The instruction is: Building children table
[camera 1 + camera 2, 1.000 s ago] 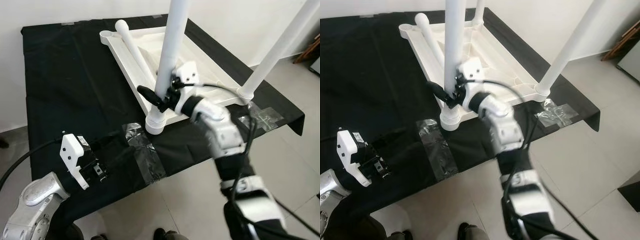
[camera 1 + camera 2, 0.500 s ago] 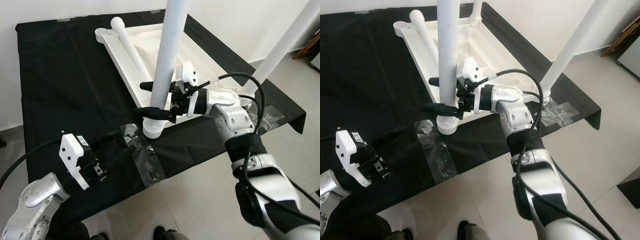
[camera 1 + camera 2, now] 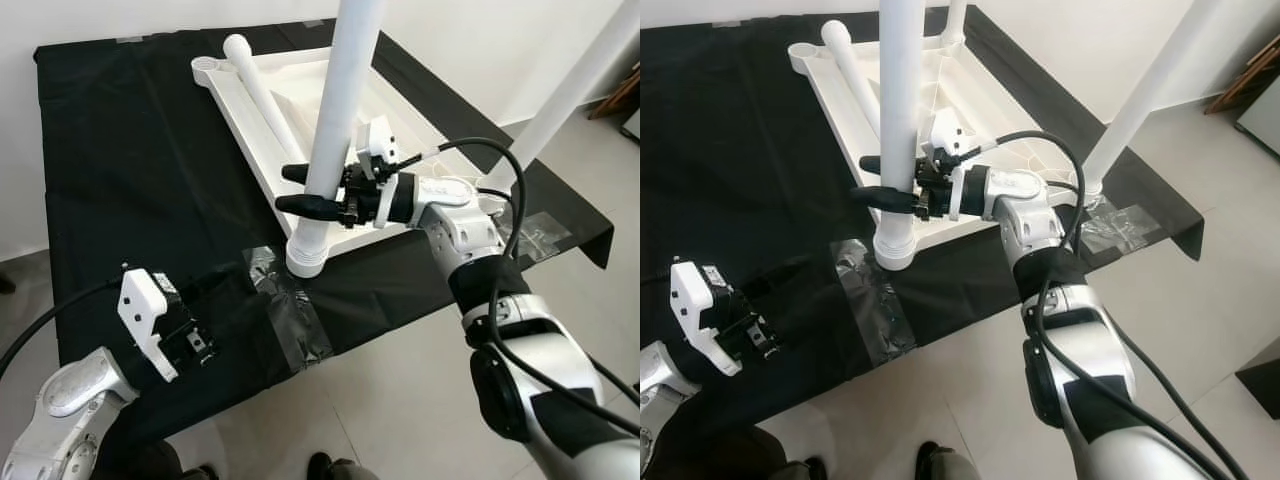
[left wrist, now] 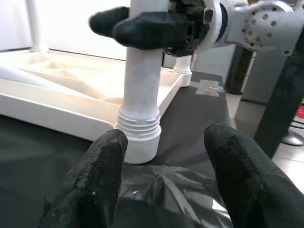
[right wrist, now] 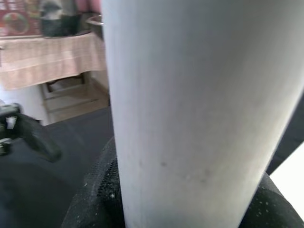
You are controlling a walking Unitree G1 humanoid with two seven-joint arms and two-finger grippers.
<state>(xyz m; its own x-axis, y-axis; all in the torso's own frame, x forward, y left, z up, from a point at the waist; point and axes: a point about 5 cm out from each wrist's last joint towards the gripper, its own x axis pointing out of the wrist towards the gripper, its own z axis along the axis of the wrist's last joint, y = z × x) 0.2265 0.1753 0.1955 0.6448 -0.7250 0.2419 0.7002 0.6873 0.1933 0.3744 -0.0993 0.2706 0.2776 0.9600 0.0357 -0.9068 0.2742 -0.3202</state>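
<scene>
Tabletop (image 3: 300, 75) of the white children table lies upside down on a bench covered with black cloth (image 3: 130, 150), so the sockets for the legs face up and the legs can be put in from above. The near leg (image 3: 335, 130) stands upright in the corner socket closest to the robot, and the right gripper (image 3: 292, 189) reaches across the frame with its two black fingers clamped on both sides of this leg, a little above the ribbed collar at its base; I judge that it holds the leg there to turn or press it into the socket. Another leg (image 3: 570, 95) already stands at the right corner, and one loose leg (image 3: 262, 92) lies flat inside the tabletop, waiting for its turn. The left gripper (image 4: 161, 190) hovers near the front edge of the cloth, its fingers spread apart and holding nothing, pointing toward the base of the near leg. Strips of clear tape (image 3: 295, 320) fix the cloth at the front and at the right side (image 3: 535, 235), probably to keep it from sliding. Around the bench there is a pale tiled floor (image 3: 400, 400) and a white wall (image 3: 150, 15) behind.
</scene>
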